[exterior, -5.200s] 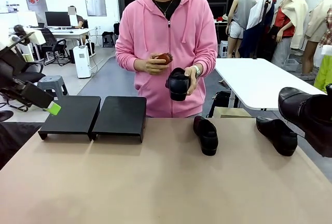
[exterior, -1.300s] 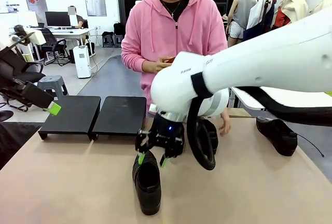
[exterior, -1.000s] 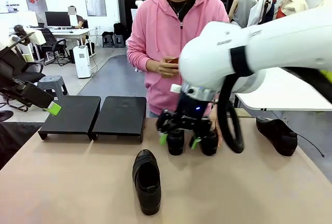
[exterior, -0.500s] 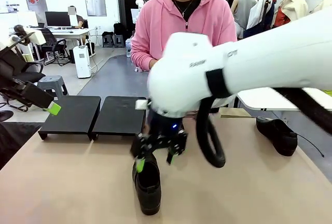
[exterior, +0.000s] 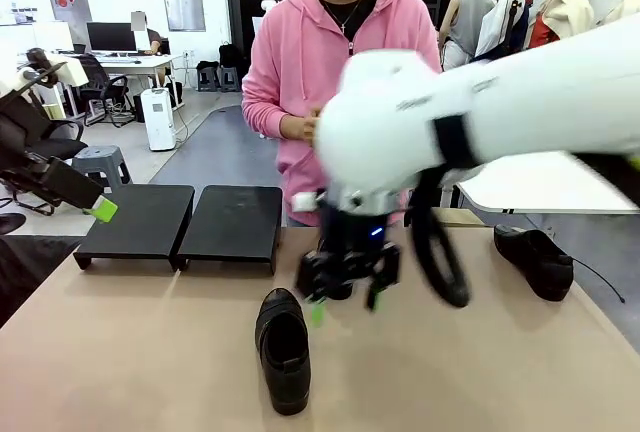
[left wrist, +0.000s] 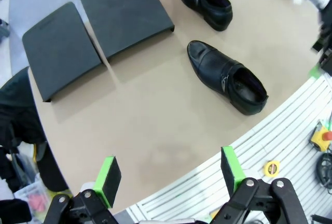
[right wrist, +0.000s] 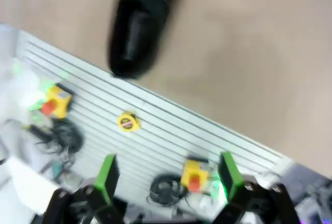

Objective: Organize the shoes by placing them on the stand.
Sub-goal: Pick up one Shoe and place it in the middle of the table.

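Right tool (exterior: 344, 302) hovers open near a shoe (exterior: 283, 347), left tool (left wrist: 168, 175) likewise open.

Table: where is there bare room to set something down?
Both stand tops are bare. So is the table before them, left of the near shoe, and between that shoe and the right shoe. The middle is crowded: the right gripper hangs there, open.

Tan table (exterior: 150, 352), black shoes (exterior: 283, 347) and stand (exterior: 180, 222) atop.
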`<state>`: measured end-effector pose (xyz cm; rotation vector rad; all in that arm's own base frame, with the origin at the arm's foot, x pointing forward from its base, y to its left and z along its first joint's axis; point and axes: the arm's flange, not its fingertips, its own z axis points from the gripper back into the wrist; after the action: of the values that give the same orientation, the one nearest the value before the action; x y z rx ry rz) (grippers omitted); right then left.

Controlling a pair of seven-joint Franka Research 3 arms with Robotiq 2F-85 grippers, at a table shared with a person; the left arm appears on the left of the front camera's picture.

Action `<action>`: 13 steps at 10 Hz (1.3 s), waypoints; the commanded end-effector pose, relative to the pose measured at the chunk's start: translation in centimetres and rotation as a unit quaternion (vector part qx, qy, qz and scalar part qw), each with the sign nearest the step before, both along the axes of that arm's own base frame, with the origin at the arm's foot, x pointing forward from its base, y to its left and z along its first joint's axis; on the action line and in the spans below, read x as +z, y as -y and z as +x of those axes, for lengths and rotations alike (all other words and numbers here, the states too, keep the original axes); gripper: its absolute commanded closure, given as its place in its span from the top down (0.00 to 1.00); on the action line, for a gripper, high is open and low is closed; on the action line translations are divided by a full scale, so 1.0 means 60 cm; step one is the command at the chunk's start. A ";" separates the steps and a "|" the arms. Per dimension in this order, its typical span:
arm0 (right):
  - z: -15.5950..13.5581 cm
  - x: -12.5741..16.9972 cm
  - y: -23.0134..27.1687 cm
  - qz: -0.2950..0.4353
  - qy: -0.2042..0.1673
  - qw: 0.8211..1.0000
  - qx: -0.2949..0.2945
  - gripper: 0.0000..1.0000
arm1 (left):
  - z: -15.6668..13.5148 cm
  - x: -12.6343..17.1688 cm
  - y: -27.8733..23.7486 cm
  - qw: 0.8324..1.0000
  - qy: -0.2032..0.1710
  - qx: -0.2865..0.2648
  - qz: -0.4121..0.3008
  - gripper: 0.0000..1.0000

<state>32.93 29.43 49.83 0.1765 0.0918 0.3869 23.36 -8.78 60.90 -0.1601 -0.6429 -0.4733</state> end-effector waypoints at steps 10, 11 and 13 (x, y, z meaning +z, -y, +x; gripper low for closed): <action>-0.093 0.087 0.677 0.259 0.006 0.934 -0.245 1.00 | 0.001 -0.002 -0.002 1.000 0.001 -0.008 -0.004 1.00; -0.093 0.087 0.677 0.259 0.006 0.934 -0.245 1.00 | 0.001 -0.002 -0.002 1.000 0.001 -0.008 -0.004 1.00; -0.093 0.087 0.677 0.259 0.006 0.934 -0.245 1.00 | 0.001 -0.002 -0.002 1.000 0.001 -0.008 -0.004 1.00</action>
<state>27.66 -10.34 54.93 0.7041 -0.0671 -0.1053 23.36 -8.79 60.90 -0.1600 -0.6428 -0.4734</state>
